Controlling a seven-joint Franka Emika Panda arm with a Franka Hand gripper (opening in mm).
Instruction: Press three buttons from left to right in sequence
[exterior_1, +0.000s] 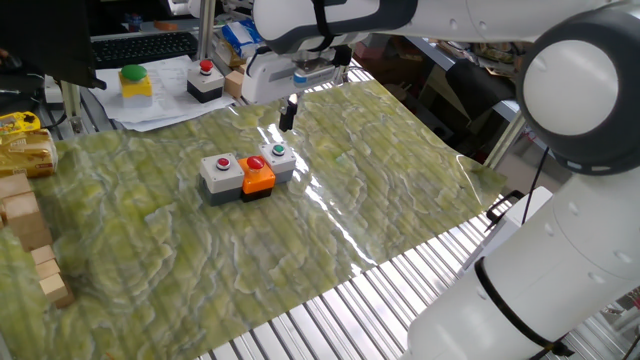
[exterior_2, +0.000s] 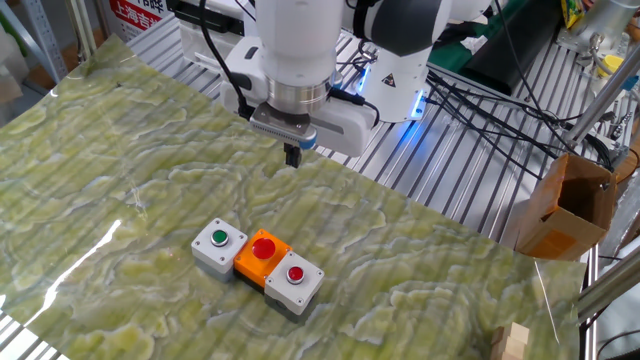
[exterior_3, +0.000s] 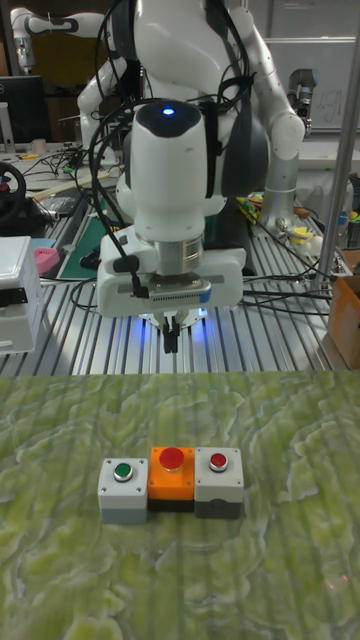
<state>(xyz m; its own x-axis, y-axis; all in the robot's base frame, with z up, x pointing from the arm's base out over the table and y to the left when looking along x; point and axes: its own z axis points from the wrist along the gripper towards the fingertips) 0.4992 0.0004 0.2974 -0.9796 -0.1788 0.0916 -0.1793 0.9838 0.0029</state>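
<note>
Three touching button boxes sit in a row on the green mat (exterior_1: 380, 190): a grey box with a red cap (exterior_1: 219, 172) (exterior_2: 294, 277) (exterior_3: 219, 476), an orange box with a red cap (exterior_1: 257, 176) (exterior_2: 262, 251) (exterior_3: 172, 475), and a grey box with a green cap (exterior_1: 279, 158) (exterior_2: 219, 243) (exterior_3: 123, 485). My gripper (exterior_1: 288, 116) (exterior_2: 293, 156) (exterior_3: 172, 338) hangs above the mat, behind the row on the robot-base side, clear of all three boxes. Its two fingers are pressed together, holding nothing.
A yellow box with a big green button (exterior_1: 135, 82) and a black-based box with a red button (exterior_1: 205, 81) stand beyond the mat's far edge. Wooden blocks (exterior_1: 30, 235) line one side. A cardboard box (exterior_2: 568, 205) and cables lie near the robot base.
</note>
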